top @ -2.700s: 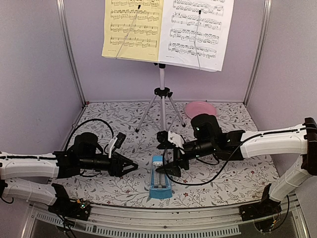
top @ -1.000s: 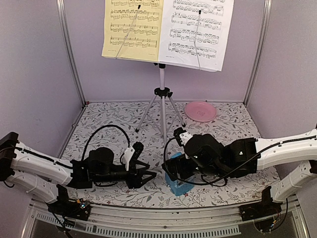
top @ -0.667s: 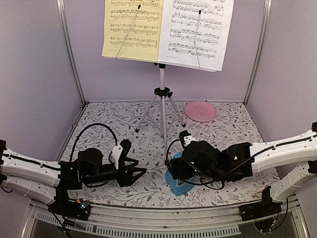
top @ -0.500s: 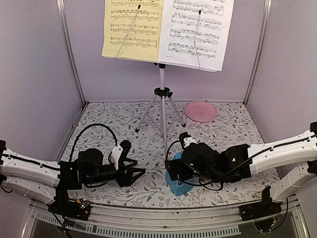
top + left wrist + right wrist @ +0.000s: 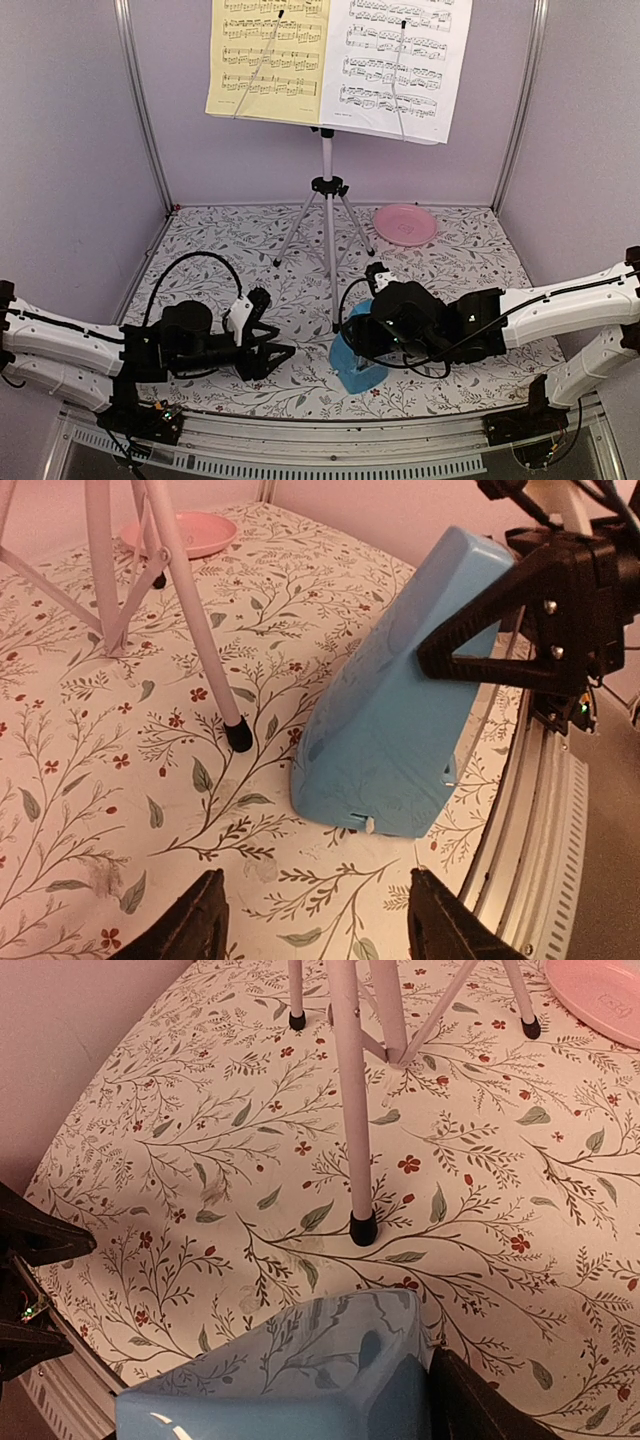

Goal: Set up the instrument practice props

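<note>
The blue metronome (image 5: 355,362) leans tilted near the table's front edge, its base corner on the floral cloth. My right gripper (image 5: 368,338) is shut on its upper part. In the left wrist view the metronome (image 5: 385,730) is pinched by a black finger (image 5: 490,630). In the right wrist view it (image 5: 290,1375) fills the bottom between my right gripper (image 5: 300,1410). My left gripper (image 5: 284,352) is open and empty, low, just left of the metronome; it also shows in its own view (image 5: 318,930). The music stand (image 5: 327,200) holds the yellow sheet (image 5: 265,55) and white sheet (image 5: 395,60).
A pink plate (image 5: 404,224) lies at the back right, also in the left wrist view (image 5: 185,530). The stand's front leg foot (image 5: 363,1228) rests just beyond the metronome. A metal rail (image 5: 330,445) runs along the front edge. Grey walls enclose three sides.
The metronome lay flat; my right gripper has closed on it and tipped it up onto its base edge. My left gripper came near, drew back a little and now sits beside it.
</note>
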Action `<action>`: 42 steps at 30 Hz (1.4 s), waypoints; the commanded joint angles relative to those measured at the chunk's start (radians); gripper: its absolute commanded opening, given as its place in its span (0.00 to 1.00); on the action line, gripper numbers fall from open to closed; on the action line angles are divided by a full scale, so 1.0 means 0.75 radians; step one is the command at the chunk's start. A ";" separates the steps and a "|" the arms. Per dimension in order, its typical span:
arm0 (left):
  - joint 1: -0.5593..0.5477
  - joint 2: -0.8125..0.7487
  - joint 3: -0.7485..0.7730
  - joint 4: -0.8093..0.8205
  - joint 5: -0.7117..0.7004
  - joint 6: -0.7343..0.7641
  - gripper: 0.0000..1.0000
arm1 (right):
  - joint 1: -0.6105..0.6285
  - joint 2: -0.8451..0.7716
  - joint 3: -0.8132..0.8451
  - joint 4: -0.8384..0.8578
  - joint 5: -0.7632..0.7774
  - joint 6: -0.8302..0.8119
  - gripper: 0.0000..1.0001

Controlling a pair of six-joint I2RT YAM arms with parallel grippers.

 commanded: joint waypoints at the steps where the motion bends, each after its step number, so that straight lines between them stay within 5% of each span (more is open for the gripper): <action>1: -0.024 0.047 0.048 -0.006 0.080 0.068 0.62 | -0.018 -0.053 0.016 0.033 -0.069 -0.001 0.44; 14: -0.045 0.138 0.161 -0.116 0.195 0.257 0.57 | -0.117 -0.208 0.149 0.029 -0.165 -0.105 0.10; 17: -0.047 0.172 0.187 -0.150 0.196 0.326 0.65 | -0.134 -0.220 0.147 0.028 -0.212 -0.129 0.01; 37: -0.044 0.583 0.257 0.099 0.208 0.455 0.98 | -0.227 -0.037 0.106 0.205 -0.508 -0.359 0.00; 42: -0.043 0.635 0.245 0.146 0.210 0.452 0.99 | -0.234 -0.027 0.053 0.257 -0.560 -0.333 0.00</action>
